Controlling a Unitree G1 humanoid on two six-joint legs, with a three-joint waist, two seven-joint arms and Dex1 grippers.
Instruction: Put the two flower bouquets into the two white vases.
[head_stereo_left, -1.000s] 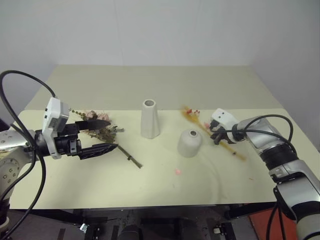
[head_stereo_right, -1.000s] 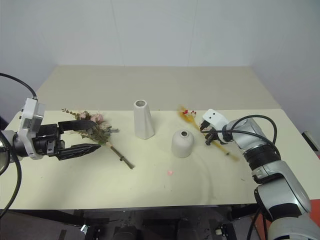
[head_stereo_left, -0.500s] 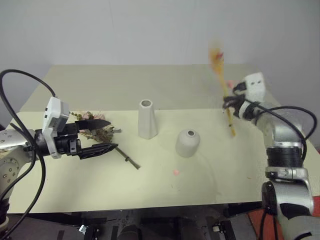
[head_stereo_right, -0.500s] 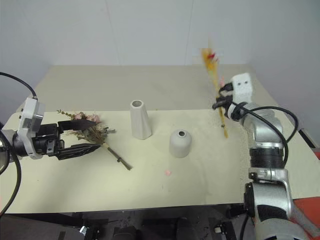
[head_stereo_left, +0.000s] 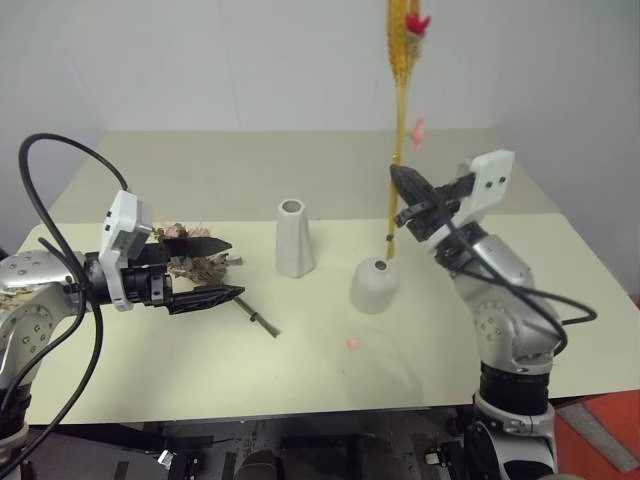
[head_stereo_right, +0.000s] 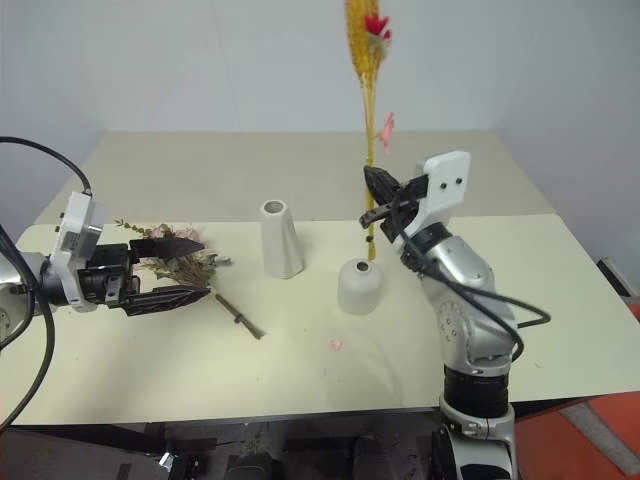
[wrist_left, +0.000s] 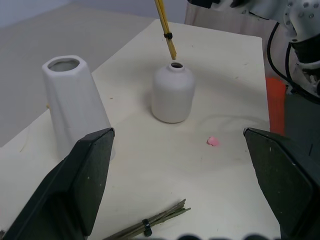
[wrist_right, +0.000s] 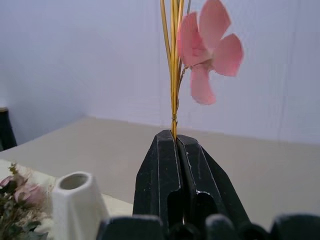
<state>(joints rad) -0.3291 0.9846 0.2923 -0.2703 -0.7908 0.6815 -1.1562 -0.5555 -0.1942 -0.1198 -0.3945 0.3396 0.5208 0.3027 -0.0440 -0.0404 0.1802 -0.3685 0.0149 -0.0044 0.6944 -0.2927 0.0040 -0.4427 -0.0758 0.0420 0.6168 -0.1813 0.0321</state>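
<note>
My right gripper (head_stereo_left: 398, 193) is shut on the golden-yellow stalk bundle (head_stereo_left: 400, 110) and holds it upright. The bundle's red and pink blooms are up high. Its lower end (wrist_left: 168, 42) hangs just above the hole of the short squat white vase (head_stereo_left: 376, 287). Left of that vase stands the tall tapered white vase (head_stereo_left: 296, 240). The pink rose bouquet (head_stereo_left: 195, 262) lies on the table, stems (head_stereo_left: 256, 318) pointing toward me. My left gripper (head_stereo_left: 232, 268) is open at the bouquet, and its fingers (wrist_left: 85, 175) grip nothing.
A tiny loose pink bloom (head_stereo_left: 352, 343) lies on the cream table (head_stereo_left: 300, 390) in front of the squat vase. Both vases stand near the table's middle. A white wall rises behind the table's far edge.
My right arm swung up and left, lifting the yellow bundle off the table and turning it upright over the squat vase. The left gripper stayed in place, open.
</note>
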